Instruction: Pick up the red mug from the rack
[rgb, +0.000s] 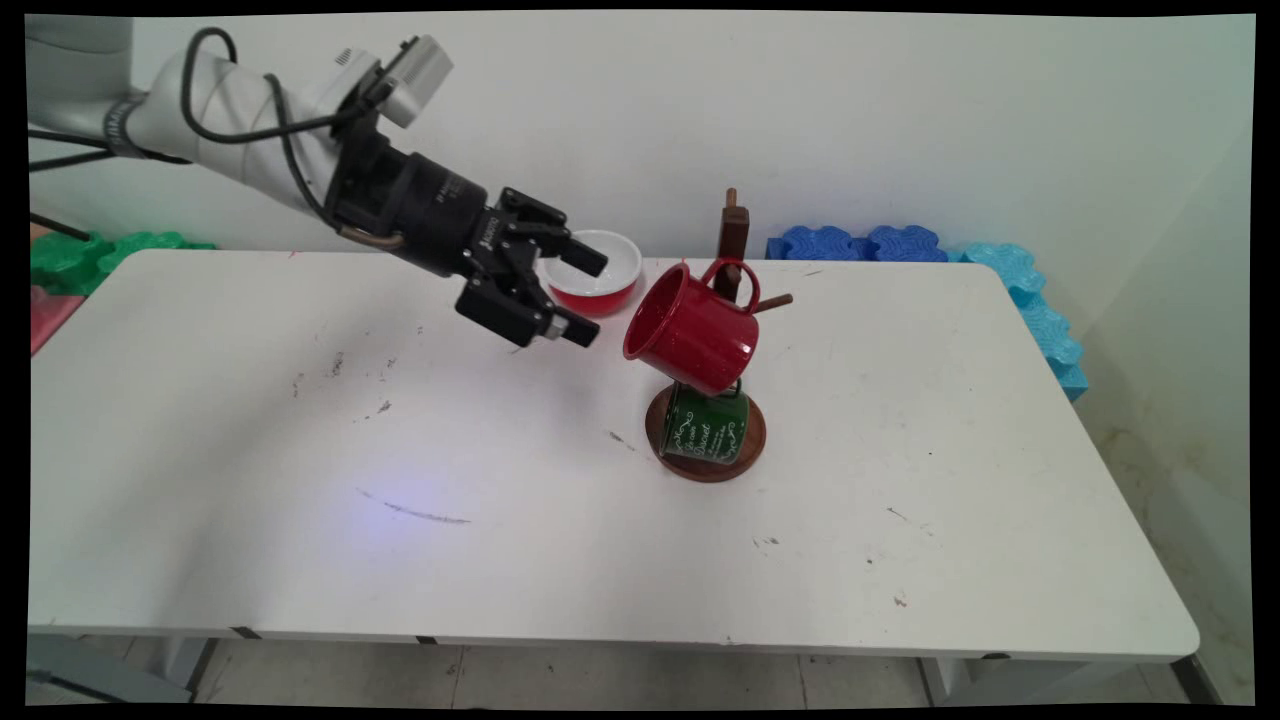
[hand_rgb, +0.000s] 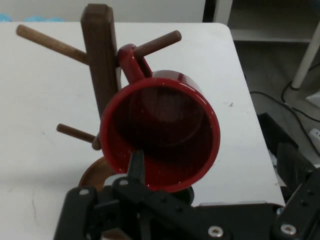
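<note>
Two mugs hang on the wooden mug tree (rgb: 733, 262): a red mug (rgb: 692, 330) by its handle on an upper peg, and a green mug (rgb: 706, 427) low by the base. The arm reaches in from the upper left, angled down over the surface (rgb: 300, 480). Its tool (rgb: 590, 298) is wide open, holding nothing, just left of the red mug's mouth, with a red bowl (rgb: 603, 280) behind it.
</note>
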